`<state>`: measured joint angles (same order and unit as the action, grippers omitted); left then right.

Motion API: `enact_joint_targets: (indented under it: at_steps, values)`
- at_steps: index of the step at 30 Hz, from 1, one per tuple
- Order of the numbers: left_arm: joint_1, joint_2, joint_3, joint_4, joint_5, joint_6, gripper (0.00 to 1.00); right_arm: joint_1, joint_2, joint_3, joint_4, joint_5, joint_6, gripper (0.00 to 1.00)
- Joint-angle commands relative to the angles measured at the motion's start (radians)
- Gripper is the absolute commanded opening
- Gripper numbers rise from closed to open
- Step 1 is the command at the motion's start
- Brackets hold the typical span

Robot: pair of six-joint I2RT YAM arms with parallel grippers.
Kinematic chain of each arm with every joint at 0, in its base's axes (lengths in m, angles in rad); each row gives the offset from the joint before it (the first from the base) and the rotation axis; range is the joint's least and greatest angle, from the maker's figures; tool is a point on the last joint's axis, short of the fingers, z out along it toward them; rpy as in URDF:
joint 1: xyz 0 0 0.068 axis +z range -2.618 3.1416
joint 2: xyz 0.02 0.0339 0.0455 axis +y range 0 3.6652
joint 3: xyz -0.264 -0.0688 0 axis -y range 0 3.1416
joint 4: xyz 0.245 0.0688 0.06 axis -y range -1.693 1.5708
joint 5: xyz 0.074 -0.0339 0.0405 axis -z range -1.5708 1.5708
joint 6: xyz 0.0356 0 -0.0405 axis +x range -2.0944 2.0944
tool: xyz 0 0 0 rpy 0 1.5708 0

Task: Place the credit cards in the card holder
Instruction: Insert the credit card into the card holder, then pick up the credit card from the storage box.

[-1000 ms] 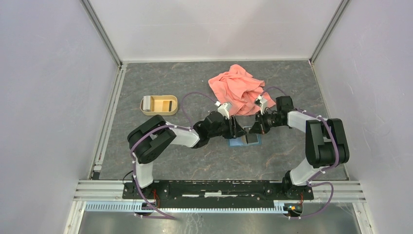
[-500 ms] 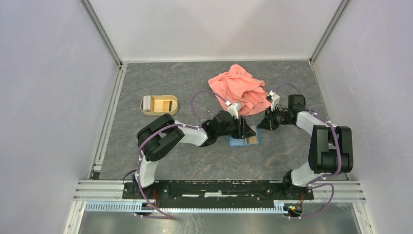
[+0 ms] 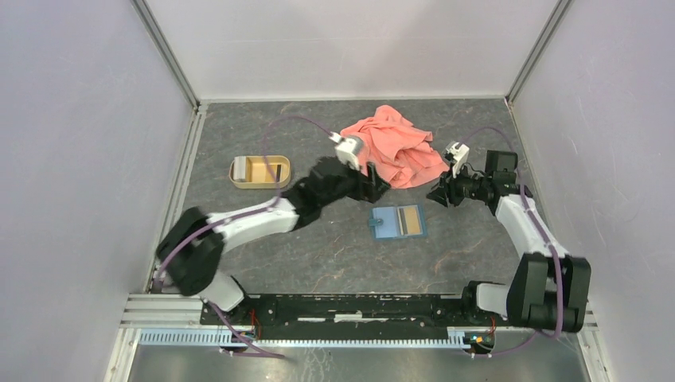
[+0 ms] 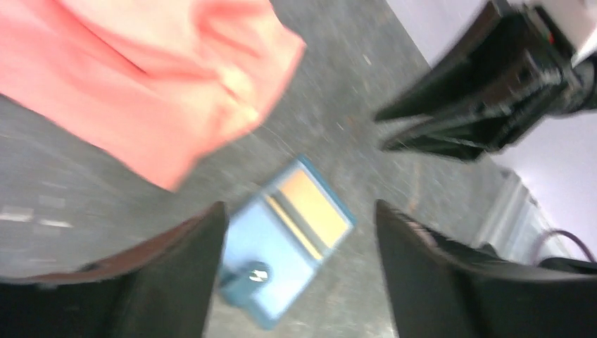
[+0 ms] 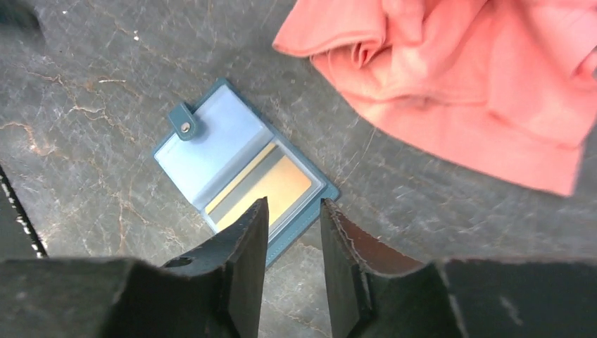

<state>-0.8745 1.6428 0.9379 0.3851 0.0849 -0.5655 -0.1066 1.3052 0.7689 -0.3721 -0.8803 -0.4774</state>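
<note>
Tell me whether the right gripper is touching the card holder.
Apart. The top view shows grey table between the right gripper and the card holder.

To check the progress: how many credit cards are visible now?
2. An orange card sits in the open card holder; a greyish-white card is at the left end of the tray. More may be hidden in the tray or holder.
</note>
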Motion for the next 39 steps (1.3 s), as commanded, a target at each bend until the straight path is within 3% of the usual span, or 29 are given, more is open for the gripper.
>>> enact_joint_targets:
  at_steps: [1,2,6,9,13,18,21,28,39]
  values:
    - [0.145,-0.245,-0.021,-0.216,-0.158,0.262,0.92,-0.003,-0.116,0.050,0.022,-0.046,-0.051,0.43]
    - [0.193,-0.285,-0.018,-0.258,-0.154,0.275,0.98,-0.002,-0.129,0.062,0.021,-0.060,-0.049,0.46]
    - [0.357,-0.376,0.032,-0.435,-0.153,0.335,1.00,-0.001,-0.132,0.108,0.018,-0.206,-0.056,0.67]
    - [0.476,-0.362,0.096,-0.556,-0.143,0.369,1.00,0.008,-0.108,0.125,0.025,-0.301,-0.065,0.69]
    - [0.611,-0.281,0.189,-0.687,-0.205,0.397,1.00,0.015,-0.061,0.106,0.062,-0.297,-0.085,0.68]
    - [0.634,-0.166,0.236,-0.705,-0.511,0.554,0.99,0.014,0.002,0.101,-0.040,-0.264,-0.197,0.67]
    - [0.658,-0.061,0.286,-0.727,-0.583,0.627,1.00,0.014,0.013,0.064,-0.048,-0.224,-0.225,0.67]
    - [0.731,0.084,0.349,-0.733,-0.570,0.677,1.00,0.015,0.056,0.091,-0.112,-0.177,-0.272,0.66]
    - [0.750,0.141,0.311,-0.708,-0.566,0.663,0.93,0.016,0.089,0.092,-0.124,-0.161,-0.286,0.65]
